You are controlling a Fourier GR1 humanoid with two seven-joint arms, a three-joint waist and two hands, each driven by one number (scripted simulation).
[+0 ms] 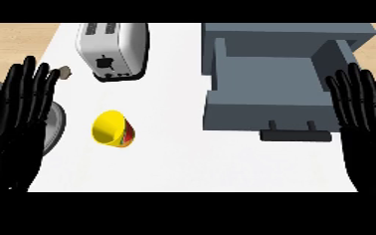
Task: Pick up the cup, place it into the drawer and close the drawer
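Observation:
A yellow cup (112, 129) with a red and green patterned side stands upright on the white counter (183, 154), its mouth facing up. The grey drawer (268, 87) stands pulled out at the right, its inside bare, with a dark handle (295, 135) on its front. My left hand (23, 109) rests open at the left edge, fingers up, a short way left of the cup. Open as well, my right hand (356, 109) rests at the right edge, over the drawer's right side.
A white toaster (114, 50) stands at the back left of the counter. A small round brownish object (64, 71) lies beside it. A grey round rim (54, 129) shows partly behind my left hand. Wooden floor shows at the far left.

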